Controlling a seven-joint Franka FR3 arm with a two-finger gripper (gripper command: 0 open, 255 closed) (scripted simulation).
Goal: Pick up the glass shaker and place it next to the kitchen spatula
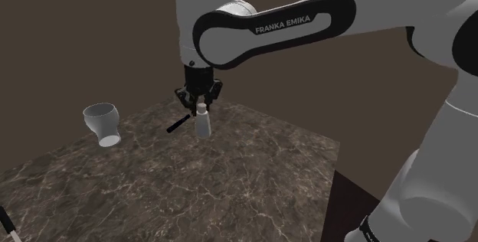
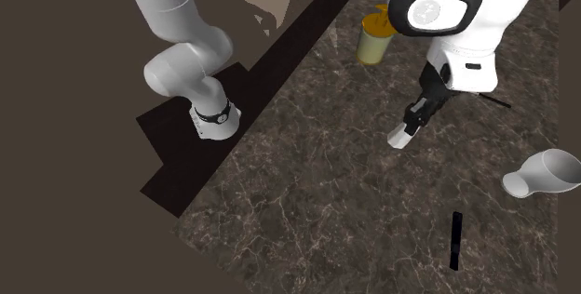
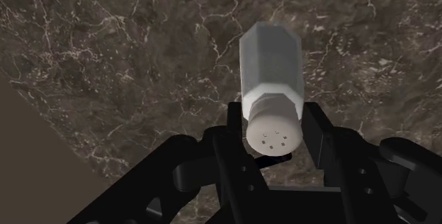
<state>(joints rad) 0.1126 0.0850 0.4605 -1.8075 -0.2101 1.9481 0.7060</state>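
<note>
We read FRANKA EMIKA in white on the arm (image 1: 260, 30). Beneath it spreads the dark marbled desk (image 1: 230, 187). The gripper (image 1: 200, 101) is clamped on the pale shaker (image 3: 273, 59) at its perforated cap, with the body hanging at 6 o'clock from the gripper, over the desk's middle. We judge it light, rigid, smooth and breakable, and the neck just under the cap gives the surest hold

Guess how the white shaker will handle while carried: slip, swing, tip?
The shaker is probably rigid and light: the pincer clasps just its cap end, and the body hangs without sagging. Its smooth sides might slip. It is tall and narrow, so it may tip when set down on the table.
</note>
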